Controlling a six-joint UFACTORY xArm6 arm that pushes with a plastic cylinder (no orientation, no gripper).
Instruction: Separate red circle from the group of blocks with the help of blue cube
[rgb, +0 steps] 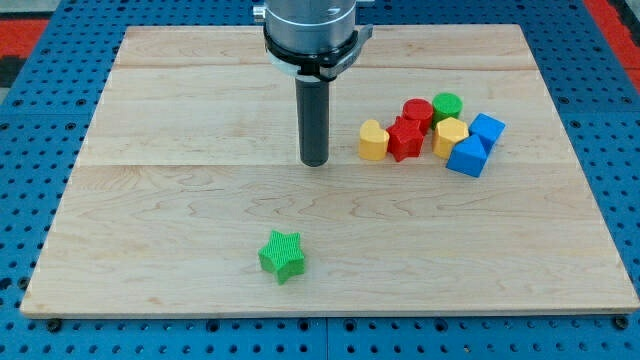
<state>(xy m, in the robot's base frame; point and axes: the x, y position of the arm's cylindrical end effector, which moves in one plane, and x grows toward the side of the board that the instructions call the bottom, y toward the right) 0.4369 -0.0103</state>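
Observation:
My tip (314, 161) rests on the wooden board (180, 200), left of a cluster of blocks at the view's right. The red circle (417, 112) sits at the cluster's top, touching the green circle (447, 105) on its right and the red star (405, 138) below it. A yellow heart-like block (373, 141) is the cluster's leftmost piece, about 45 px right of my tip. A yellow hexagon (450, 136) lies in the middle. The blue cube (486, 130) and another blue block (468, 157) form the cluster's right end.
A green star (282, 256) lies alone near the board's bottom, below and slightly left of my tip. The arm's metal mount (311, 30) hangs over the board's top edge. A blue pegboard (40, 80) surrounds the board.

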